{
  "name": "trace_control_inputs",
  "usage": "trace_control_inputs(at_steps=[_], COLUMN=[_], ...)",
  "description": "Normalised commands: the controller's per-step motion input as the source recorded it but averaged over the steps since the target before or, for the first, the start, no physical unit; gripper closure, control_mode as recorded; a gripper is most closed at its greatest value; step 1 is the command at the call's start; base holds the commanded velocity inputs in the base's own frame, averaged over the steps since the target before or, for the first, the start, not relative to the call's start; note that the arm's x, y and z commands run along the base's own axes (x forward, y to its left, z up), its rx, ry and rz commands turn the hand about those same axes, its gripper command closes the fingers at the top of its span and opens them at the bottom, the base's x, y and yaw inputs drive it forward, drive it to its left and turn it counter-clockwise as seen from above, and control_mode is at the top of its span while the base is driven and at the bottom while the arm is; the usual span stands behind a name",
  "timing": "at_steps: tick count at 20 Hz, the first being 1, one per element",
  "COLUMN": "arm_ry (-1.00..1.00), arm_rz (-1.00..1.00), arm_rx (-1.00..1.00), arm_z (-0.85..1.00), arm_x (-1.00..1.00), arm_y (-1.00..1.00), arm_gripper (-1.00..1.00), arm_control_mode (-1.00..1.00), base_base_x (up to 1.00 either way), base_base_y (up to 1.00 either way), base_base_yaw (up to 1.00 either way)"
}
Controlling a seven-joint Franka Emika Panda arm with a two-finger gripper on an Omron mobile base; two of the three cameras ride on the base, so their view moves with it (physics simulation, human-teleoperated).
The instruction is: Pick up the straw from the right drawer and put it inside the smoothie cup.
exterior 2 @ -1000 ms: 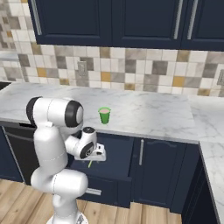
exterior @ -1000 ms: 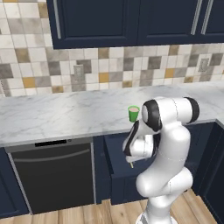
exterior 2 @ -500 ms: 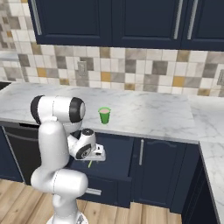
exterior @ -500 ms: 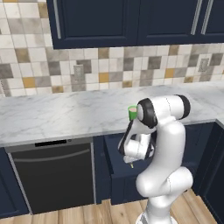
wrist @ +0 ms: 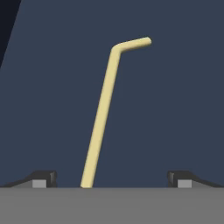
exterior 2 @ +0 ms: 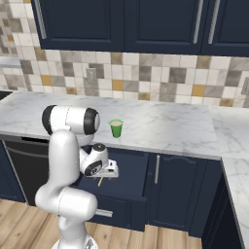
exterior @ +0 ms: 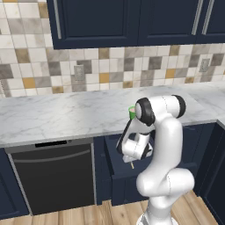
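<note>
Straw [wrist: 103, 118] seen bent near its tip, lower end cut off between widely parted claw [wrist: 111, 180] tips, not gripped, lying in open right drawer [exterior 2: 127, 181], green smoothie cup [exterior 2: 115, 128] upright on marble table [exterior 2: 165, 126]

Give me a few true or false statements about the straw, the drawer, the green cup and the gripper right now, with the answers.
1. The smoothie cup stands on the marble counter. True.
2. The right drawer is closed. False: it is pulled open.
3. The straw has a bent end. True.
4. The straw is already inside the cup. False: it lies below the gripper, in the drawer.
5. The dishwasher door is open. False: it is shut.
</note>
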Motion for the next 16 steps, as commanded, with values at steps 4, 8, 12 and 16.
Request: trace_control_inputs(at_steps=[4, 8, 12, 16], arm_ry=[0.0, 0.0, 0.0, 0.0], arm_rz=[0.0, 0.0, 0.0, 0.0], arm_rx=[0.0, 0.0, 0.0, 0.0], arm_z=[-0.14, -0.16, -0.14, -0.12], arm_x=[0.28, 0.24, 0.25, 0.26], arm_y=[0.0, 0.0, 0.0, 0.0], arm_gripper=[-1.0, -1.0, -1.0, -1.0], arm_control_mode=[-1.0, -1.0, -1.0, -1.0], base_base_x=[0.0, 0.0, 0.0, 0.0], base_base_y=[0.0, 0.0, 0.0, 0.0], base_base_yaw=[0.0, 0.0, 0.0, 0.0])
